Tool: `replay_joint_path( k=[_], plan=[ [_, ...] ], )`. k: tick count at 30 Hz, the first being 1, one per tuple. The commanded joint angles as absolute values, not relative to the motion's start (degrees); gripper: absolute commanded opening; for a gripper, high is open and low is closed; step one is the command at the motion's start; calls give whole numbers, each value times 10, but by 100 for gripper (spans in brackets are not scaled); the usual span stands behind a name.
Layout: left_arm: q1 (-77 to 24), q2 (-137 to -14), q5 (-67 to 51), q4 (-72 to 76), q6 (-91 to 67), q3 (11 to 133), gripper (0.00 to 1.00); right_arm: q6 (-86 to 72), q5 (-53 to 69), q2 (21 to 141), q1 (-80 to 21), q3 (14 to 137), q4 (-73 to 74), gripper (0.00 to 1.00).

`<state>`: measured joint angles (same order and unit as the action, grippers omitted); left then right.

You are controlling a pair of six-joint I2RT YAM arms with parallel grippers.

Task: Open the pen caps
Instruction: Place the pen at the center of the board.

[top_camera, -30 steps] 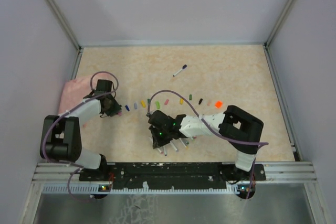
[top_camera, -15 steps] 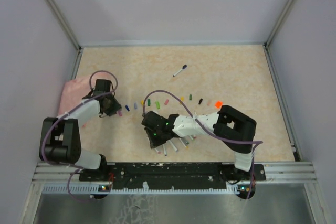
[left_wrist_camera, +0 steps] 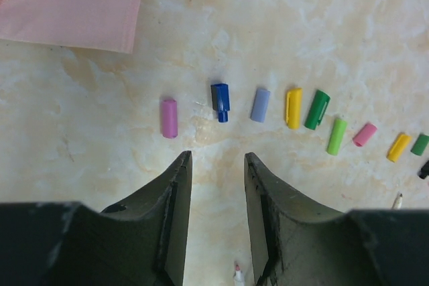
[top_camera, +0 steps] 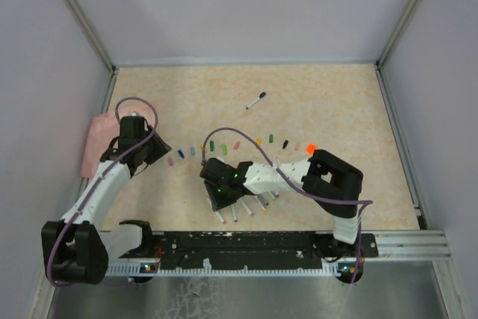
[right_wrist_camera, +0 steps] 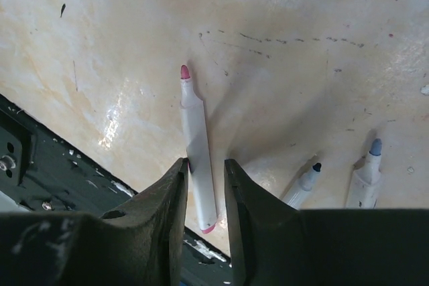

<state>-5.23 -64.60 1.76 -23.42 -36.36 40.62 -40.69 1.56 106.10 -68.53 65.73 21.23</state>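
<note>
Here left end effector stands parted, empty; right end effector loosely straddles pink-tipped pen

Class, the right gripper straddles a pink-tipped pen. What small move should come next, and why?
Probably lift the right gripper straight up: its jaws stand apart, the uncapped pink-tipped pen lies flat on the table between them, and two seemingly uncapped pens wait farther out.

We see the left arm and the right arm built alike: white shells between chunky black joints, each carrying a looping purple cable, green lights on the right one, and matte black wedge fingers scuffed pale at the edges.
</note>
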Motion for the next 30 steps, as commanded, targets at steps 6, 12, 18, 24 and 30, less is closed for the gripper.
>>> replay_joint_path(
  k=[6, 12, 18, 24, 30],
  plan=[
    [-49, -560, -65, -274, -322, 394, 44, -363, -30, 1058, -688, 711, 249, 35],
    [-49, -504, -113, -267, -295, 396, 46, -297, -38, 984, -684, 711, 203, 49],
    [-48, -503, -130, -235, -284, 392, 48, -244, -14, 894, -600, 687, 141, 48],
    [-48, -541, -193, -167, -269, 414, 69, -176, 24, 830, -461, 628, -5, 46],
    [-49, -586, -217, -117, -258, 448, 85, -290, 110, 906, -319, 635, -53, 52]
  ],
)
